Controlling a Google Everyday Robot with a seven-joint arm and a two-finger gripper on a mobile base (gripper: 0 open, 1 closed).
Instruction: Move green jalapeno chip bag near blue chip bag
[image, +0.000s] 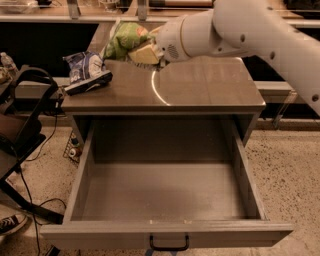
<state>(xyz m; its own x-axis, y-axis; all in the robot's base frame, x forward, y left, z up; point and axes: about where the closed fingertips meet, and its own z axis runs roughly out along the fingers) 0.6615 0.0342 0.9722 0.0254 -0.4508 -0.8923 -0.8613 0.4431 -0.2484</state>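
**Operator:** Report the tool condition.

**Technician:** The tool, at the end of the white robot arm, hangs over the rear left part of the grey-brown tabletop. Its tan fingers pinch the crumpled light-green and white foil chip bag, which is lifted clear of the surface.

**Operator:** How is this step done well?

**Technician:** In my judgement, carry the green bag leftward and lower it until it rests on the tabletop. Release only then. Set it just beside the crumpled dark-blue and white foil chip bag, not on it. That bag lies at the left edge, and a nudge could push it off.

**Operator:** Describe the load.

**Technician:** It is soft and creased, with pale printed patches on its green face. It hangs near the blue bag, above and to its right, with no contact apparent.
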